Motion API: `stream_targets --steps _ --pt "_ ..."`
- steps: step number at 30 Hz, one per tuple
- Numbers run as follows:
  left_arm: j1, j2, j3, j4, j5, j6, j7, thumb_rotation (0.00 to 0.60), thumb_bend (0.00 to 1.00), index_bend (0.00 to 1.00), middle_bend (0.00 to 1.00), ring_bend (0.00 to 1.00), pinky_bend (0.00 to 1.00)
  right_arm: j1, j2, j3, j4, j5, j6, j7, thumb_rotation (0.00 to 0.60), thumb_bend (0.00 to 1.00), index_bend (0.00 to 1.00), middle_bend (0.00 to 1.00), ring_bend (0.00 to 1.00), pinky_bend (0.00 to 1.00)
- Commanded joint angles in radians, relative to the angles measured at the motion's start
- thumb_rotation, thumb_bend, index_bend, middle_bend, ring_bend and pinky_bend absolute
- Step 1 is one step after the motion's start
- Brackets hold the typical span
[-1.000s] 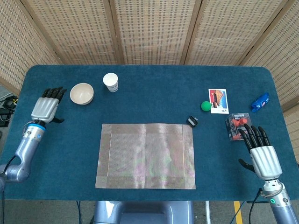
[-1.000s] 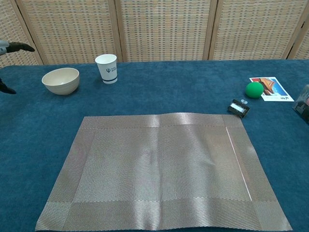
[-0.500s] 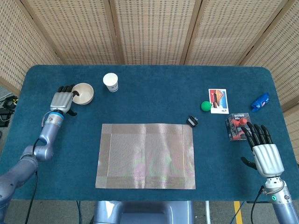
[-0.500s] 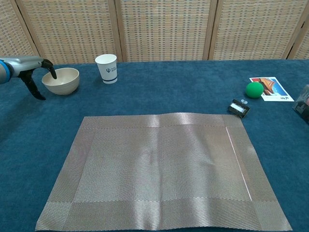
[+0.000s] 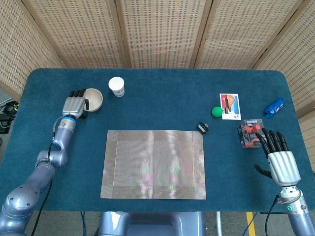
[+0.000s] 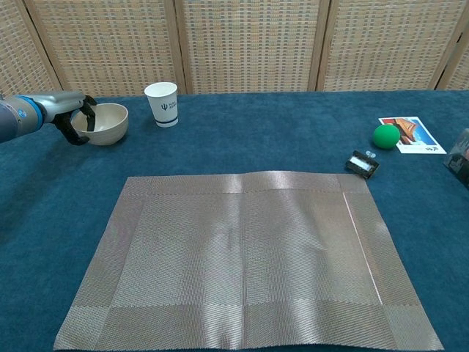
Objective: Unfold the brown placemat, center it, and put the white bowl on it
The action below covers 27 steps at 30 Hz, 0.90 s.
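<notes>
Both spread differently: left robot hand (image 5: 74, 105) apparently gripping white bowl (image 5: 93, 99) rim, right robot hand (image 5: 279, 158) splayed, empty

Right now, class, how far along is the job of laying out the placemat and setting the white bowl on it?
Done: the brown placemat lies unfolded and flat near the table's middle. In hand: the left hand grips the rim of the white bowl, which sits off the mat beside the paper cup. Left: carrying the bowl onto the mat. The right hand is open, holding nothing.

Both hands, the left hand (image 5: 75, 105) and the right hand (image 5: 279, 160), have silver backs with black fingers, on silver-blue jointed arms trailing thin black cables.
</notes>
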Motion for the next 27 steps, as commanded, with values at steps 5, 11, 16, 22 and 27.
stream_targets --steps 5,11,16,22,27 --pt "0.021 0.015 0.009 -0.015 0.024 0.045 -0.028 0.6 0.48 0.8 0.0 0.0 0.0 -0.003 0.001 0.002 -0.002 -0.01 0.008 0.002 0.6 0.0 0.13 0.0 0.0 0.0" --pt "0.078 0.084 0.031 -0.099 0.065 0.162 -0.058 0.6 0.48 0.81 0.0 0.0 0.0 -0.005 0.004 -0.001 -0.013 -0.027 0.017 0.002 0.6 0.0 0.14 0.0 0.0 0.0" --pt "0.158 0.21 0.073 -0.292 0.12 0.28 -0.058 0.6 0.48 0.81 0.0 0.0 0.0 -0.007 0.008 -0.005 -0.029 -0.046 0.024 -0.004 0.6 0.0 0.14 0.0 0.0 0.0" --pt "0.227 0.347 0.104 -0.55 0.181 0.431 -0.023 0.6 0.48 0.81 0.0 0.0 0.0 -0.011 0.012 -0.009 -0.047 -0.069 0.039 -0.013 0.6 0.0 0.14 0.0 0.0 0.0" --pt "0.25 0.457 0.158 -0.806 0.315 0.556 -0.041 0.6 0.48 0.81 0.0 0.0 0.0 -0.015 0.018 -0.009 -0.061 -0.08 0.05 -0.019 0.6 0.0 0.15 0.0 0.0 0.0"
